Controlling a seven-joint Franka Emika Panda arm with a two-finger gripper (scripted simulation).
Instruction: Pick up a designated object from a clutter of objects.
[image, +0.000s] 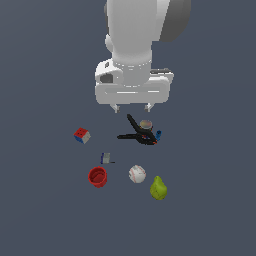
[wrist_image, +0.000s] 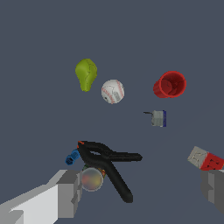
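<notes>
The white arm's gripper (image: 132, 107) hangs above the dark grey worktop (image: 45, 210) with its two short fingers spread wide, holding and touching nothing. Almost directly beneath it lies a black spring clamp (image: 136, 134) with splayed handles, a small blue cylinder (image: 158, 134) and a dull metallic round piece (image: 145, 123) beside it. The small red round cup (image: 97, 177), tapered with a thick rim, lies tipped on the worktop, well apart from the gripper. Near it are a small grey box (image: 106, 158), a white stitched baseball (image: 137, 174) and a smooth green pear (image: 158, 188). A red-white-blue cube (image: 82, 135) sits towards the exterior view's left.
</notes>
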